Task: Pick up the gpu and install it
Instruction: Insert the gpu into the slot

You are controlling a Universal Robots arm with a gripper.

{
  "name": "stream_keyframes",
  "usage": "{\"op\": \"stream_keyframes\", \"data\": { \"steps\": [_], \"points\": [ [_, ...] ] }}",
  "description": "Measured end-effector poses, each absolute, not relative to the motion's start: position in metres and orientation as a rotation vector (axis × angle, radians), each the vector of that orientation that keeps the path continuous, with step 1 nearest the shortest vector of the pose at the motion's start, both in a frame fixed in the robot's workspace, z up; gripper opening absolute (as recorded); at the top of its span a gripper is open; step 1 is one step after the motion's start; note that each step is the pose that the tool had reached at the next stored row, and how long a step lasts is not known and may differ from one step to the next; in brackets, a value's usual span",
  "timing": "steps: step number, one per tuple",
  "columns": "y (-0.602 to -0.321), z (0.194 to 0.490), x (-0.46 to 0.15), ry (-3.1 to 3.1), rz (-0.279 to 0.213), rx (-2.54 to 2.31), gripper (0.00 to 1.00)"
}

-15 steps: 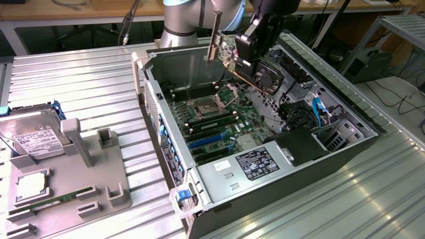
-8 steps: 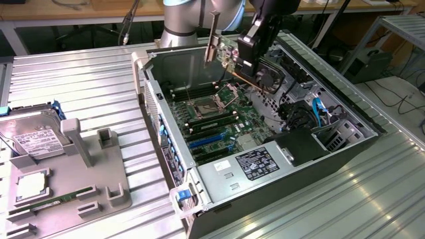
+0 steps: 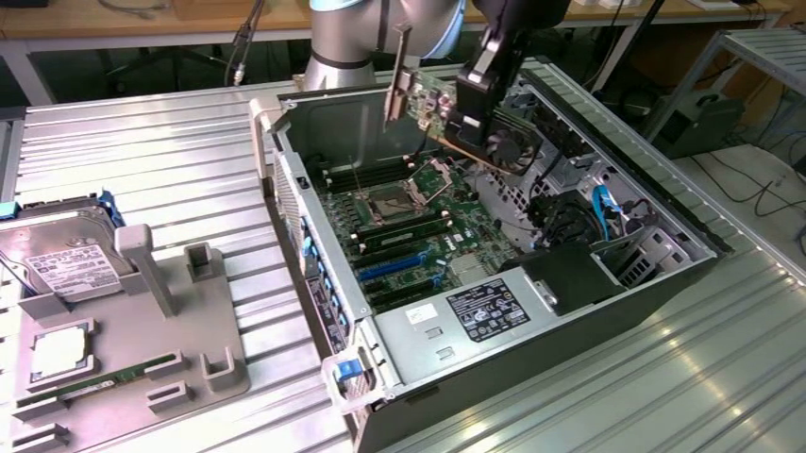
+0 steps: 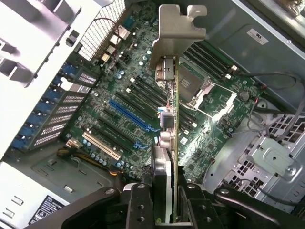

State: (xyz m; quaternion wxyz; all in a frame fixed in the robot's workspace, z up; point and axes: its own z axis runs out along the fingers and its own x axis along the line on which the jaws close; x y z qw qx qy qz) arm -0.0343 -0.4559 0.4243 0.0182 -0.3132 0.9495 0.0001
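My gripper (image 3: 485,90) is shut on the gpu (image 3: 469,127) and holds it in the air above the open computer case (image 3: 667,212). The card hangs tilted, its fan at its right end in the exterior view and its silvery bracket (image 3: 396,75) pointing up and away. In the wrist view the gpu (image 4: 170,119) appears edge-on between my gripper's (image 4: 164,207) fingers (image 4: 138,205), bracket (image 4: 176,33) at the far end. Below it lies the motherboard (image 4: 119,81) with a blue expansion slot (image 4: 131,114) and a white slot (image 4: 100,145). The card is well clear of the board.
The case lies on its side on a ribbed metal table (image 3: 151,160). Inside are the CPU socket (image 3: 403,193), a labelled power supply (image 3: 485,316) and blue cables (image 3: 602,208). A grey fixture (image 3: 139,330) at the exterior view's left holds a hard drive (image 3: 63,260).
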Motion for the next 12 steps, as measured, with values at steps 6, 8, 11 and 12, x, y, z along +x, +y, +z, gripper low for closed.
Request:
{"op": "stream_keyframes", "data": {
  "steps": [6,8,11,12],
  "points": [
    [-0.4559,0.4242,-0.0343,2.906,0.002,-1.093,0.28],
    [-0.4559,0.4242,-0.0343,2.89,0.003,-1.136,0.28],
    [-0.4562,0.4241,-0.0343,2.867,0.004,-1.193,0.28],
    [-0.4562,0.4241,-0.0343,2.858,0.005,-1.214,0.28]
  ]
}}
